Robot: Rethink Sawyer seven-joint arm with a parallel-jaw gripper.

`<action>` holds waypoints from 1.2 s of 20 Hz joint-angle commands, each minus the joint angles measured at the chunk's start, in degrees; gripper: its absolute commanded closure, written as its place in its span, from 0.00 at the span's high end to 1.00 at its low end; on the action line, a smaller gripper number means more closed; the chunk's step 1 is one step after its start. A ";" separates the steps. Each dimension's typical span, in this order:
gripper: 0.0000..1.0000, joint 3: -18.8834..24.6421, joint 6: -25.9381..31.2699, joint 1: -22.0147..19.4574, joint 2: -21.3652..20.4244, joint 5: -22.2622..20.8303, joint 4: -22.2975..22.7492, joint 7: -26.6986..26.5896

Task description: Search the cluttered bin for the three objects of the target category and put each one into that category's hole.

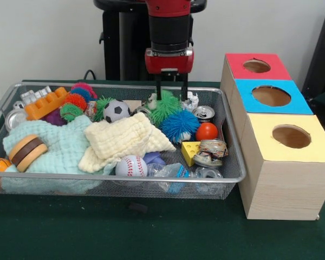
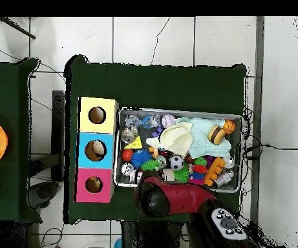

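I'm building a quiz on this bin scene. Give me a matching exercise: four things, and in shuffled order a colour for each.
Things:
1. spiky ball under the pincer
2. cheese wedge
3. middle box top
4. toy brick

Colours:
A. orange
B. green
C. blue
D. yellow

Pairs: 1-B, 2-D, 3-C, 4-A
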 commanded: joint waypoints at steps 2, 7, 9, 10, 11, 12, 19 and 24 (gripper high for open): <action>1.00 1.16 2.32 -3.40 2.12 -0.97 -9.88 2.00; 1.00 2.93 4.27 -5.19 2.43 -1.09 -12.75 0.35; 1.00 3.47 4.97 -5.66 2.11 -1.13 -13.25 -0.04; 1.00 3.80 5.35 -5.95 1.80 -1.11 -13.19 -0.22; 1.00 4.17 6.03 -6.21 1.29 -0.97 -13.14 -0.44; 1.00 4.50 6.84 -6.46 0.54 -0.76 -12.89 -0.63; 1.00 6.90 11.93 -8.84 -2.70 -0.14 -13.42 -2.79; 1.00 5.03 9.99 -8.36 -0.20 -2.86 -14.40 -2.26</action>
